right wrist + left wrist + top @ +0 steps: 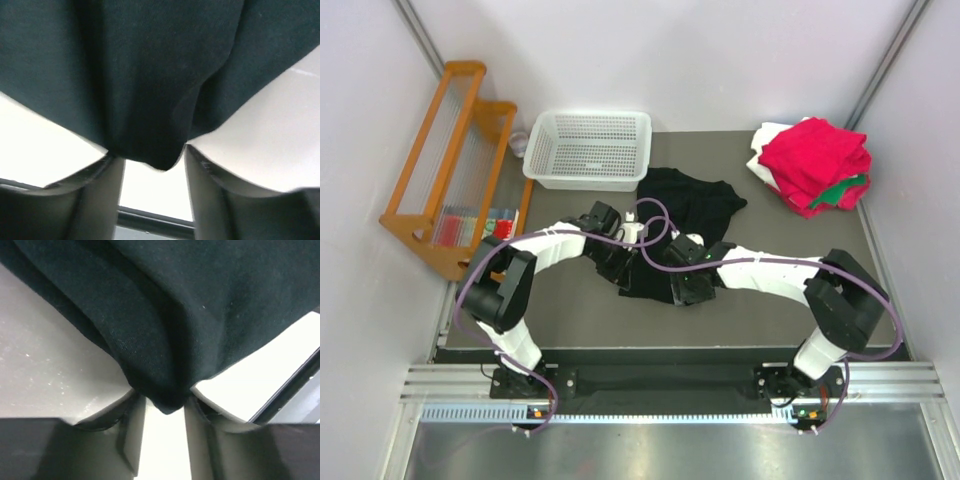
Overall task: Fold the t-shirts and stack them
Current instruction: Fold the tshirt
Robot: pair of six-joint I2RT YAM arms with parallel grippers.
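the left fingers (131, 435) are closed to a narrow gap on a fold of the black t-shirt (200, 315), and the right fingers (102, 195) are still closing on another fold just beside them, with the rest bunched on the bench (740, 325) beyond both. the cloth looks light, limp and unlikely to slip, so hems or corners would make better holds than mid-cloth bunches.

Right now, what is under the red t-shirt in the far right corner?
Under the red t-shirt a green t-shirt peeks out at the near right edge, and a white t-shirt shows at the left. Whatever else lies beneath is covered.
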